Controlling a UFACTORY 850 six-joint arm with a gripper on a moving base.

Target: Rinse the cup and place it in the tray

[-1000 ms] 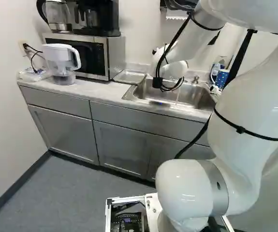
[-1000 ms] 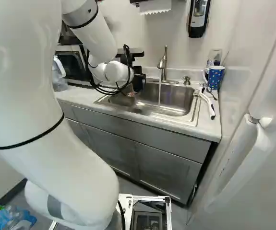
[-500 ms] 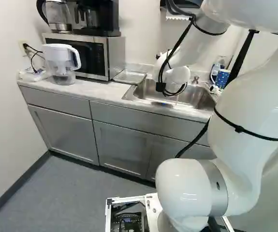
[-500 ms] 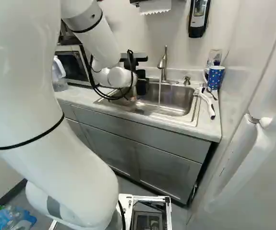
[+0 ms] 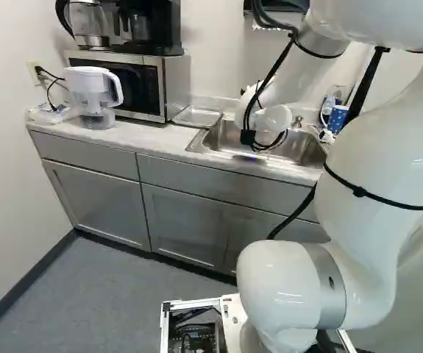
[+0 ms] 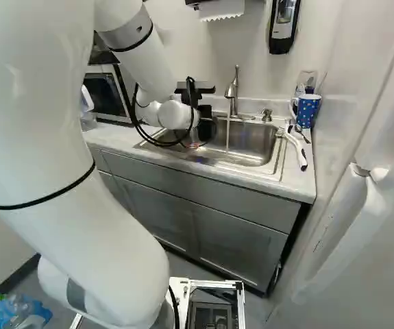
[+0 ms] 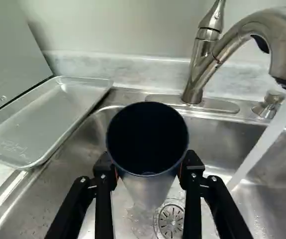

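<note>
In the right base view my gripper (image 6: 205, 126) is low over the sink's near left part, its fingers partly hidden by wrist and cables. The wrist view shows the gripper (image 7: 148, 174) shut on the cup (image 7: 147, 137), one finger on each side. The cup has a dark blue inside and a greyish outer wall, its mouth towards the camera, above the sink (image 7: 78, 164) beside the drain. Water (image 7: 264, 144) runs from the faucet (image 7: 242, 32), apart from the cup. The metal tray (image 7: 38, 119) lies on the counter beside the sink, with nothing on it.
A microwave (image 5: 152, 88) stands beside the tray, with a water pitcher (image 5: 95, 95) next to it. Right of the sink are a blue dotted mug (image 6: 308, 111) and a white-handled brush (image 6: 297, 147). Cabinets (image 5: 185, 220) front the counter.
The arm's wrist and gripper have shifted rightward over the sink, towards the running water, and slightly lower. The base and the things on the counter stay put.
</note>
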